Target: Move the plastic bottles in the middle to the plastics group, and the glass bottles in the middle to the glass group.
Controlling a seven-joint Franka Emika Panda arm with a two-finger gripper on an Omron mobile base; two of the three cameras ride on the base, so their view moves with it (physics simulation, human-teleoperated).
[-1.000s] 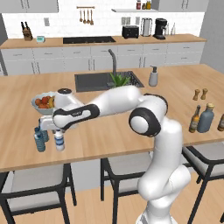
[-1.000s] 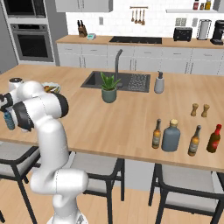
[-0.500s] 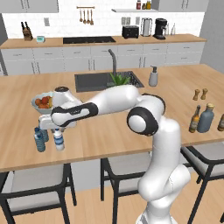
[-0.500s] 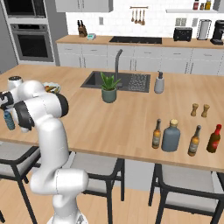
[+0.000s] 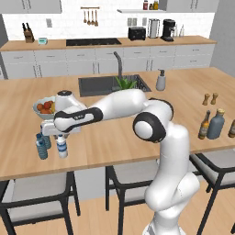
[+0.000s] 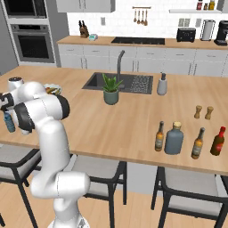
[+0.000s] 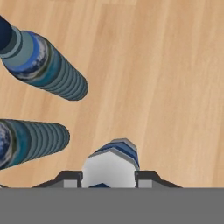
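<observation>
The two-finger gripper (image 7: 108, 178) has its jaws closed around the small clear white-capped plastic bottle (image 5: 62, 147), upright on the wooden counter (image 5: 110, 142) just beside two blue-tinted bottles (image 5: 41, 146).

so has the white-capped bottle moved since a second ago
No. In the left base view the white-capped bottle stands right beside the two blue-tinted bottles as before; the gripper straddles its top in the hand view.
</observation>
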